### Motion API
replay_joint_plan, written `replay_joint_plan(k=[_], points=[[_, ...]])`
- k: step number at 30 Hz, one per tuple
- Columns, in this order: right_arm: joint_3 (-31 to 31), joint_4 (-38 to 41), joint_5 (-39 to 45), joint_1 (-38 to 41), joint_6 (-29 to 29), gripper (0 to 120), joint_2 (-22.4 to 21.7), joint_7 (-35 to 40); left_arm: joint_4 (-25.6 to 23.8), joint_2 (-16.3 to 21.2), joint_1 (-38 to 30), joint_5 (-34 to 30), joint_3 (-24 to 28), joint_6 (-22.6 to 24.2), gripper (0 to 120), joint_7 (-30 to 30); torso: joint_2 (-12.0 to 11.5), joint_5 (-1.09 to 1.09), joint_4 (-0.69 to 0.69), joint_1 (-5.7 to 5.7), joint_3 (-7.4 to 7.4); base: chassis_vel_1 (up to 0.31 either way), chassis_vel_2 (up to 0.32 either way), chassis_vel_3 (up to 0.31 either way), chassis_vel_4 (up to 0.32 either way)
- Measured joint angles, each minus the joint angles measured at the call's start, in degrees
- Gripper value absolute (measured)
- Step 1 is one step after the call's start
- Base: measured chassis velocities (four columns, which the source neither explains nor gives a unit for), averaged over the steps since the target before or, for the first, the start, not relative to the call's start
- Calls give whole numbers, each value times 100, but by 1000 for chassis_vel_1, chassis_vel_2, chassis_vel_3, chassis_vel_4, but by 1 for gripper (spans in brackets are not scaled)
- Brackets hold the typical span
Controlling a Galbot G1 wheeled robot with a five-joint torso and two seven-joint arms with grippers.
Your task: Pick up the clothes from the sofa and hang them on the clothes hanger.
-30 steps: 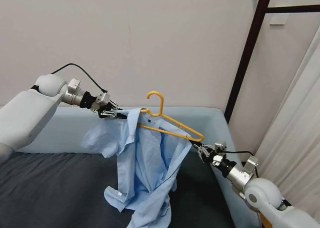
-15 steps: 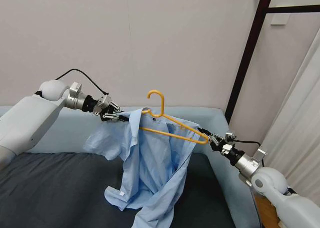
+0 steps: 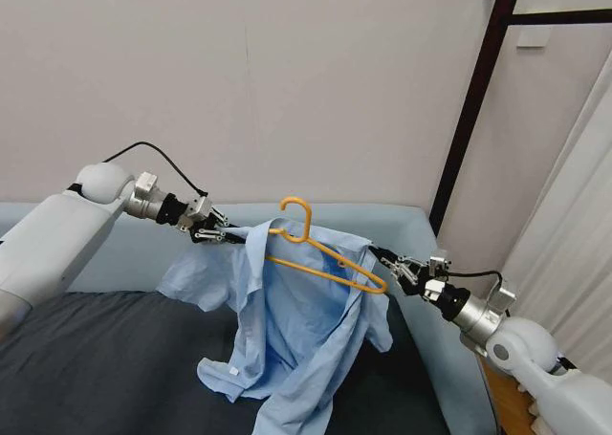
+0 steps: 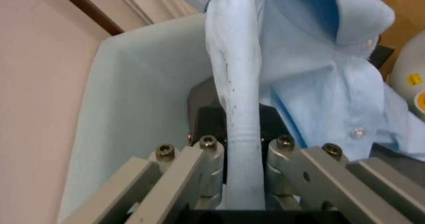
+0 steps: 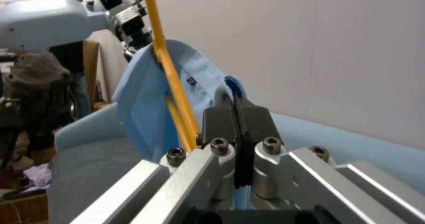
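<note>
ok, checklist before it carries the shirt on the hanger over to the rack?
1. Grip of left pincer: ok, shut on a fold of the shoulder of the shirt.
2. Grip of right pincer: ok, shut on shirt cloth by the right end of the hanger.
3. Hook free: ok, it stands bare above the collar.
4. Hanger inside both shoulders: cannot tell; its right end shows bare.
5. Shirt tail off the sofa: cannot tell.
6. Hook on rack: not ok, the rack post stands apart, to the right.

Shirt [image 3: 287, 330] on hanger [image 3: 320, 256] above sofa [image 3: 96, 358], between left gripper [image 3: 222, 234] and right gripper [image 3: 387, 261].
</note>
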Motion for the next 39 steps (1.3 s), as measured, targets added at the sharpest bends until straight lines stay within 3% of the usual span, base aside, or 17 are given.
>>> replay_joint_plan(k=[7,19,27,35,39], points=[[20,-62,-343,254,140,0,-36,-148,167,11,-184,95,19,-140,5,0,0,-1,-1,0,0,0,0,0,0],[10,-25,-470,704,260,0,-257,-381,365,-124,-692,325,529,-186,5,-1,0,0,-2,0,0,0,0,0,0],[-4,363,-528,959,287,0,-448,-656,491,-211,-863,459,596,-199,5,-4,0,0,-1,0,0,0,0,0,0],[-79,1048,-624,795,421,0,-449,-99,437,-248,-774,456,472,-121,5,-96,0,0,-1,0,0,0,0,0,0],[-93,1211,-693,437,523,0,-346,273,309,-244,-451,132,325,28,5,-429,0,1,0,0,0,0,0,0,0]])
